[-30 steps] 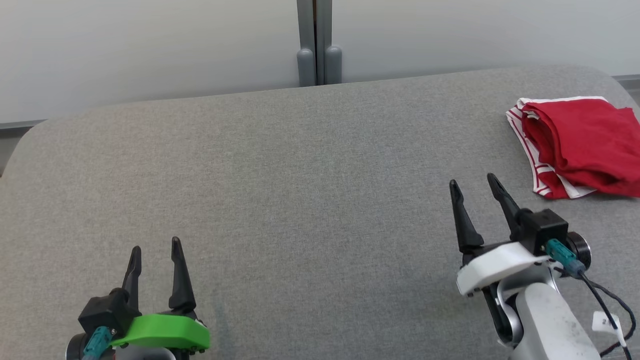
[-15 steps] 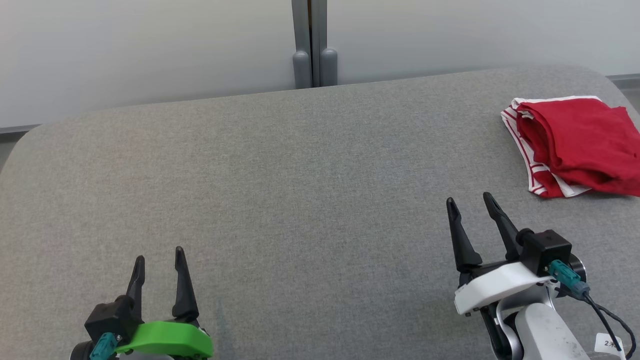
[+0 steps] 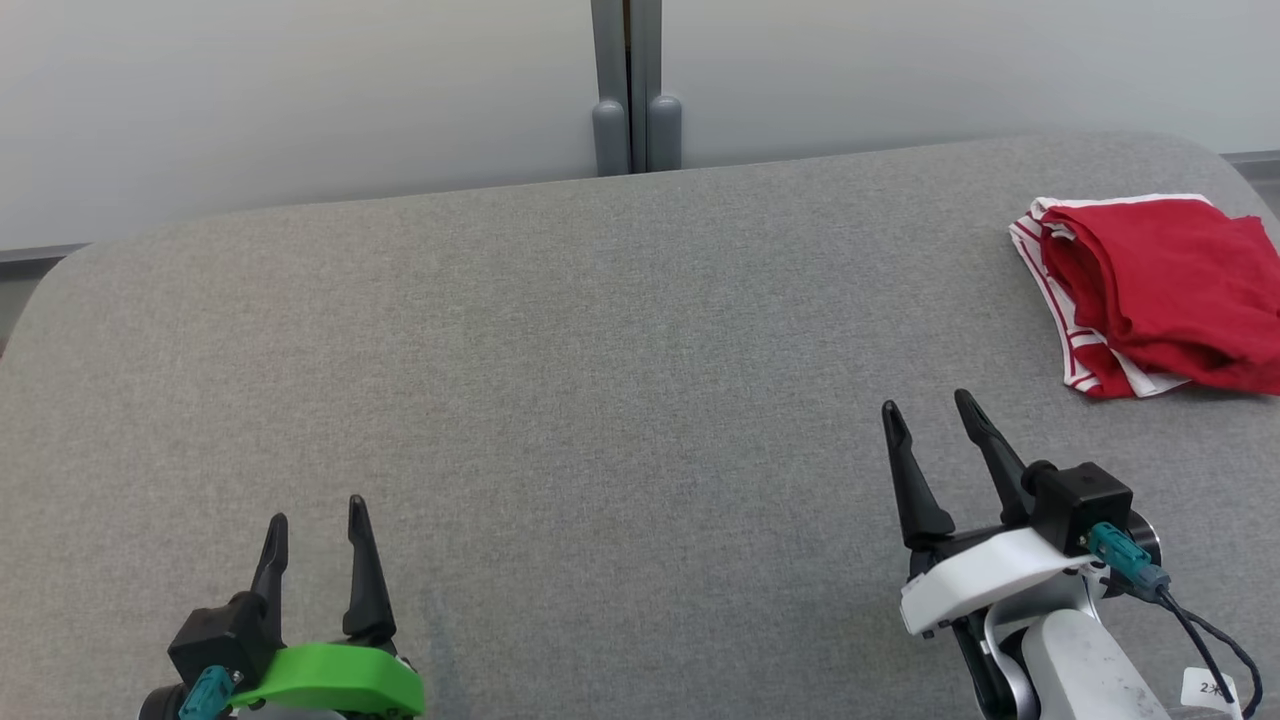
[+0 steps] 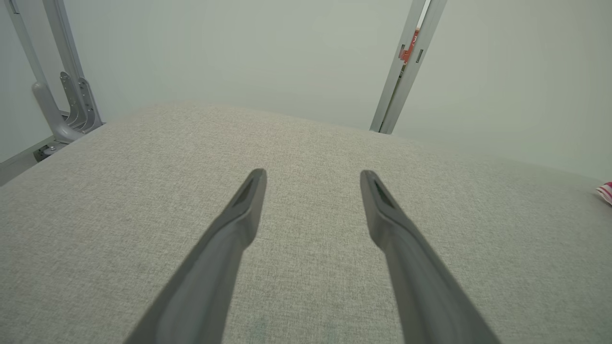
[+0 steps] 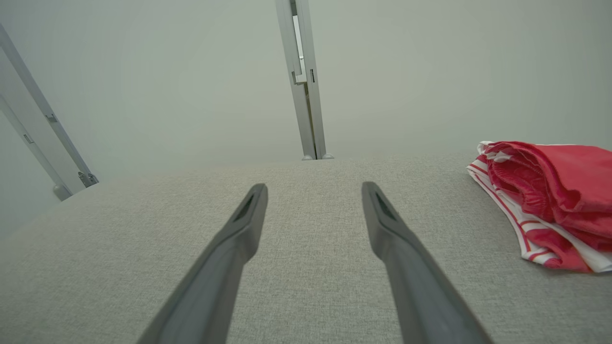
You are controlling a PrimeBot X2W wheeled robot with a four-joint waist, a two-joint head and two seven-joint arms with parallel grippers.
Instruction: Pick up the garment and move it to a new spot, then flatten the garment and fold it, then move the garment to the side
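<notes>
The folded red garment, edged with a red-and-white striped band, lies at the far right of the grey fabric table, running off the head view's right edge. Nothing touches it. The right gripper hovers near it, closer to the robot and a little to the left, its two dark fingers apart and empty. The left gripper sits well apart at the lower left, fingers likewise spread and holding nothing. Behind the table stands a pale wall with a grey metal post.
</notes>
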